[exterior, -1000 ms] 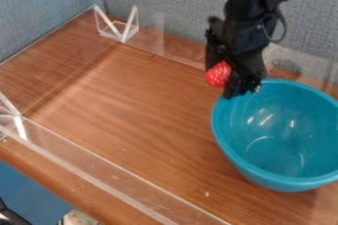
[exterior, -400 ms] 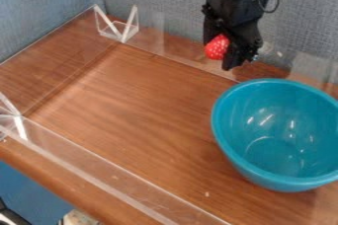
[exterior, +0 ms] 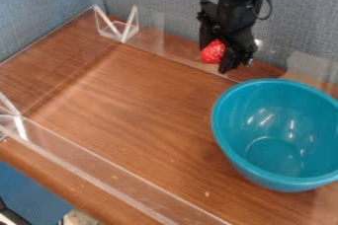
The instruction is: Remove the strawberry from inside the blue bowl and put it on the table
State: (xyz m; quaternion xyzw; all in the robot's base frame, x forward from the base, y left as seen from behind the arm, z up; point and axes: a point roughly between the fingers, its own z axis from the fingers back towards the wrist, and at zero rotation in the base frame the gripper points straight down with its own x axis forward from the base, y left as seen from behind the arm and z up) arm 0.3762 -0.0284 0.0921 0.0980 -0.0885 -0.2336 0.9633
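Wood-grain table (exterior: pixel 119 96) fills the left of the view, reddish-brown and bare, with low clear acrylic walls (exterior: pixel 79 165) running along its near and left edges and a small clear triangular bracket (exterior: pixel 122 24) standing at the far left corner against the grey-blue backdrop. Moving right along the far wall, my arm comes down from the top of the view, dark and nearly vertical, with my gripper (exterior: pixel 218 53) pointing steeply down. My fingers are partly apart and clamped on the strawberry (exterior: pixel 211 49), which shows as a bright red lump between them, its left side exposed and the rest hidden by the black fingers. I hold it above the tabletop close to the far acrylic wall, beyond the bowl's rim and outside it; I cannot tell how far it hangs over the wood. Further right and nearer the camera sits the blue bowl (exterior: pixel 310 101), large, glossy and teal, upright on the table at the right edge, its smooth inside catching a few light reflections.
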